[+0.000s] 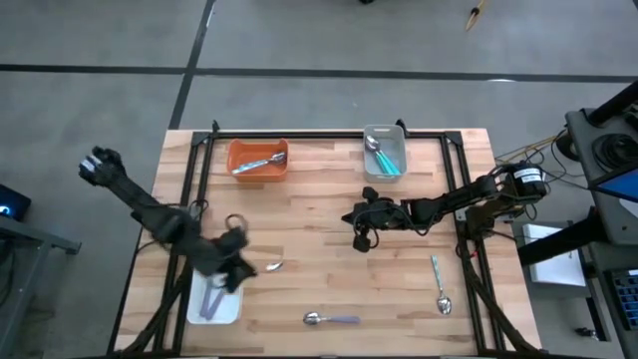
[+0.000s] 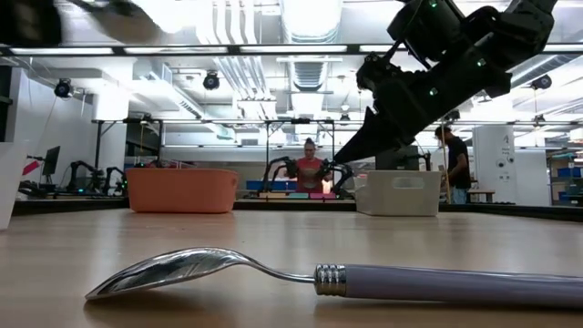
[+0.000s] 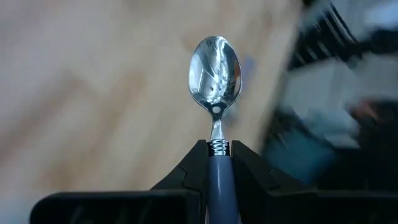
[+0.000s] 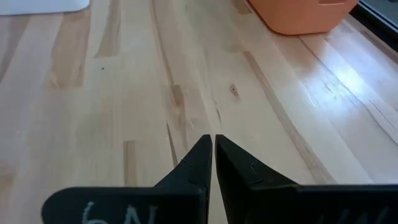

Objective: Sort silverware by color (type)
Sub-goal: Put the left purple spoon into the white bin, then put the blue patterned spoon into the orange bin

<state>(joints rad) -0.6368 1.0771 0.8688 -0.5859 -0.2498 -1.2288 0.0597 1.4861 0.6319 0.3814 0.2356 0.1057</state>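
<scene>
Lower left of the high view: the left tool (image 1: 242,269) is blurred above the white tray (image 1: 215,305), w/ its grip hard to read there; the left wrist view settles it, dark fingers (image 3: 189,174) clamped on a spoon's purple handle (image 3: 219,180), only the ribbed collar and shiny oval bowl showing past the tips, the rest of the handle cut off by the frame's bottom edge. The tray's contents are partly hidden under the arm; a purple handle shows. Centre right, the right tool (image 1: 360,237) hangs over bare wood, pointed tips pressed together, holding nothing. On the plank tabletop (image 1: 319,259), pale butcher-block w/ visible grain: a lavender-handled spoon (image 1: 331,319) at bottom centre, handle cut off at right in the low view, and a teal-handled spoon (image 1: 439,284) at lower right. At top, the orange tray (image 1: 258,158) holds silver pieces; the grey tray (image 1: 385,150) holds teal ones. People in the room behind can be made out in the low view.
</scene>
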